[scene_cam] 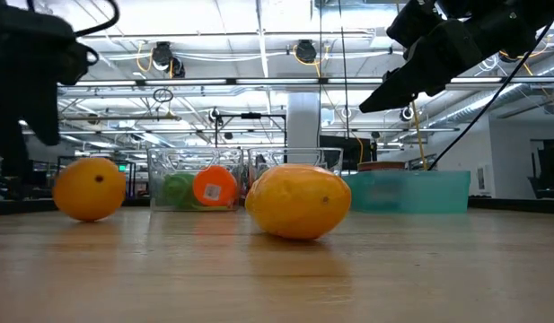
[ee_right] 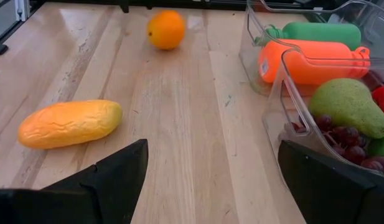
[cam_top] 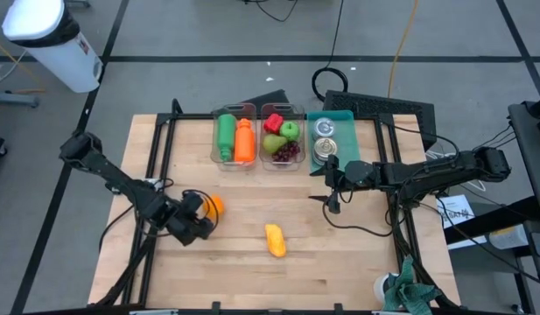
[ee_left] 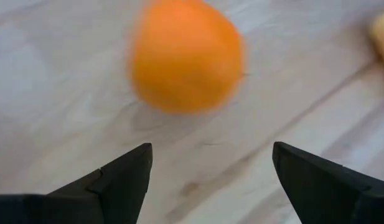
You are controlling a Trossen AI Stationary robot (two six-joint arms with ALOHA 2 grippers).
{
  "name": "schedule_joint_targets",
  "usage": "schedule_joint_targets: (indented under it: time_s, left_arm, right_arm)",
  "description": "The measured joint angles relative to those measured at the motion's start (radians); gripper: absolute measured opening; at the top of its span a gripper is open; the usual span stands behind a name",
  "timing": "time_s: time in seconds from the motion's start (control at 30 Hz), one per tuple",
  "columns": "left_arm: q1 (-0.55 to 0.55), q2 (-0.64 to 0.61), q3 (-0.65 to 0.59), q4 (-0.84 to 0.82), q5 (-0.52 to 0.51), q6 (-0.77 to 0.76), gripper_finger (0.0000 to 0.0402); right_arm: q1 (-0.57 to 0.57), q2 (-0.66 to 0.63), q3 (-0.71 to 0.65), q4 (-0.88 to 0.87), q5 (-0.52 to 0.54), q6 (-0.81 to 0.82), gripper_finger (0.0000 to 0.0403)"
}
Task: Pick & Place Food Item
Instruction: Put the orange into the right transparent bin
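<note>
An orange [cam_top: 215, 206] rests on the wooden table, left of centre; it also shows in the left wrist view [ee_left: 187, 55], low view [scene_cam: 90, 188] and right wrist view [ee_right: 166, 29]. My left gripper [cam_top: 199, 219] is open just on the near side of the orange, fingers [ee_left: 117, 177] short of it. A yellow-orange oblong fruit [cam_top: 275, 240] lies near the table's middle [ee_right: 70, 124]. My right gripper [cam_top: 333, 203] is open, raised above the table's right half, touching nothing.
At the far edge stand two clear bins: one [cam_top: 234, 136] holding a green and an orange bottle, one [cam_top: 283, 138] with pear, grapes, apple and a red item. A teal tray [cam_top: 333, 140] with cans sits to their right. Bare wood spans the table's near half.
</note>
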Motion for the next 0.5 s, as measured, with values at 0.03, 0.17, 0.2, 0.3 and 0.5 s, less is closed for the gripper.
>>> schedule_joint_targets:
  time_s: [0.03, 0.17, 0.2, 0.3, 0.5]
  left_arm:
    - [0.008, 0.000, 0.000, 0.024, 0.000, 0.019, 0.0340]
    - [0.054, 0.000, 0.000, 0.089, 0.000, 0.101, 0.0340]
    - [0.068, 0.000, 0.000, 0.088, 0.000, 0.104, 0.0340]
    - [0.124, 0.000, 0.000, 0.080, -0.001, 0.075, 0.0340]
    - [0.242, 0.001, 0.000, 0.192, -0.006, 0.053, 0.0340]
  right_arm:
    - [0.000, 0.000, 0.000, 0.000, 0.000, 0.000, 0.0341]
    - [0.000, 0.000, 0.000, 0.000, 0.001, 0.000, 0.0341]
    - [0.000, 0.000, 0.000, 0.000, 0.001, 0.000, 0.0341]
    - [0.000, 0.000, 0.000, 0.000, 0.001, 0.000, 0.0341]
    - [0.000, 0.000, 0.000, 0.000, 0.002, 0.000, 0.0341]
